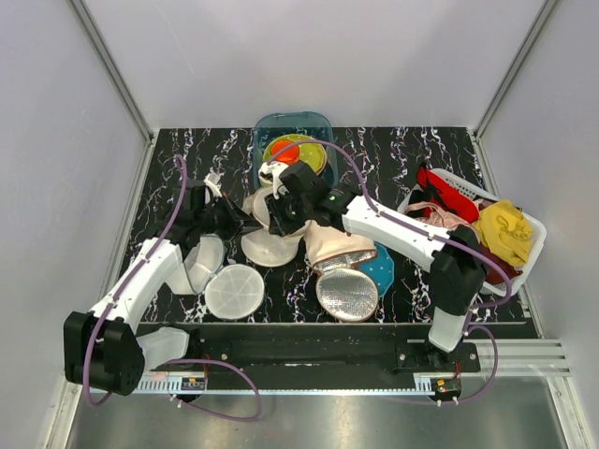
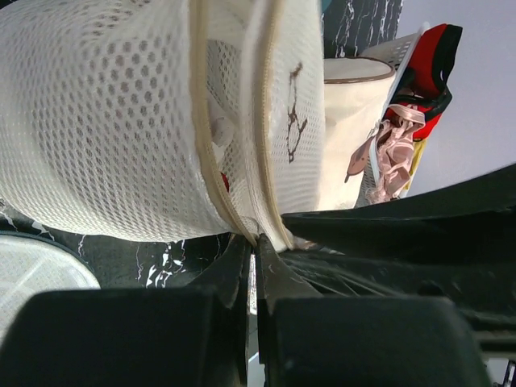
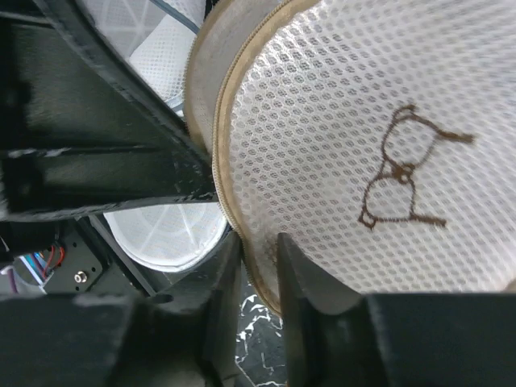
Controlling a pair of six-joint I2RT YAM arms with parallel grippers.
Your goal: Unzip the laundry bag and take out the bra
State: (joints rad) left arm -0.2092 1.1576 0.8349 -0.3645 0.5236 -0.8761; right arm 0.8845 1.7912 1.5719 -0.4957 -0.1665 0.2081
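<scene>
The laundry bag (image 1: 269, 246), white round mesh, is held up between both grippers mid-table. In the left wrist view the laundry bag (image 2: 105, 121) fills the upper left of the frame, and its zip seam (image 2: 211, 173) runs down into my left gripper (image 2: 256, 240), which is shut on that seam. In the right wrist view its flat face (image 3: 339, 97) carries the bra drawing (image 3: 403, 169). My right gripper (image 3: 256, 242) is closing on the unzipped rim. In the top view the left gripper (image 1: 234, 221) and the right gripper (image 1: 281, 211) sit close together. The bra is hidden; only a small red patch (image 2: 224, 181) shows through the mesh.
A cream cylindrical bag (image 1: 333, 243) with its silver-lined lid (image 1: 347, 295) lies right of the grippers. A plain white round mesh bag (image 1: 234, 292) lies near front. A blue basket (image 1: 265, 130) stands at the back. A white basket (image 1: 529, 227) of red, pink and yellow garments stands at right.
</scene>
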